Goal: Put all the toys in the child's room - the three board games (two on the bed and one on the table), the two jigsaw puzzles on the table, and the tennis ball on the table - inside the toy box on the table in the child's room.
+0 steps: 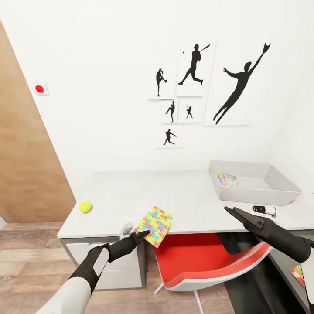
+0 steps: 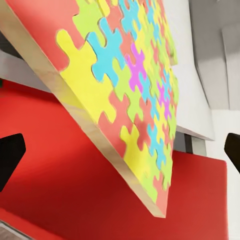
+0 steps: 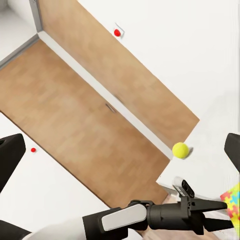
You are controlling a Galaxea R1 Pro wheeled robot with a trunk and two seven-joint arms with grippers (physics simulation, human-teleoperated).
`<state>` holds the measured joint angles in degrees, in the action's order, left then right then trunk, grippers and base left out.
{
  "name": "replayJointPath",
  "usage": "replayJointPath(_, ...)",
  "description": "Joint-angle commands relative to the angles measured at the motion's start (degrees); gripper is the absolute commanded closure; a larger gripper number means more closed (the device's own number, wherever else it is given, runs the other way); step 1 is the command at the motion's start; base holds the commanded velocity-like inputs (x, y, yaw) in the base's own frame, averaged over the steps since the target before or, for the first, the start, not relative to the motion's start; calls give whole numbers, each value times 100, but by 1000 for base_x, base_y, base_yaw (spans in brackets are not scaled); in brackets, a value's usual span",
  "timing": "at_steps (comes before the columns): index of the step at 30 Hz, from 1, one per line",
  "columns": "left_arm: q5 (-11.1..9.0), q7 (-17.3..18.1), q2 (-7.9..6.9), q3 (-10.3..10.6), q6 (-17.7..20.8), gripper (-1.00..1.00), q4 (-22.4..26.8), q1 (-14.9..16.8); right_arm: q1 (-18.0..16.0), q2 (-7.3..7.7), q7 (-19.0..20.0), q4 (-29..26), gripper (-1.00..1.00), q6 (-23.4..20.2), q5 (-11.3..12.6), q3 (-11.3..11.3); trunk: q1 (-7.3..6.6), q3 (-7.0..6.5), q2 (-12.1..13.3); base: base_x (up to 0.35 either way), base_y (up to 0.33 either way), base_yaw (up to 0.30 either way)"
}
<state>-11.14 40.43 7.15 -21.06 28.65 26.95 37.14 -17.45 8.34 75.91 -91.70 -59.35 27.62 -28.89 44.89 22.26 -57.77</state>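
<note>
The jigsaw puzzle (image 1: 154,226) at the table's front edge is showing a matt board of raised, bright interlocking pieces, with a pale cardboard-like side edge in the left wrist view. The table (image 1: 131,196) top is looking matt and faintly mottled. The tennis ball (image 1: 86,206) near the table's left edge is appearing fuzzy and dull. The toy box (image 1: 254,188) is looking like smooth plastic. The chair (image 1: 205,261) seat is shining slightly, red. The floor (image 1: 26,261) is showing wood grain.
</note>
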Motion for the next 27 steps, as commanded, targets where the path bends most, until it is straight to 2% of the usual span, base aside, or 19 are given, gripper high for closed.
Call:
replayJointPath(1, -17, 13, 6, -35, 44, -100, 3, 4, -4, 1, 12, 3, -100, -33, 7, -2, 0, 7, -4, 1, -119, 0)
replayJointPath(27, -28, 9, 6, -35, 44, -100, 1, 4, -4, 1, 12, 3, -100, -33, 5, 6, 0, 7, -4, 0, -23, 0)
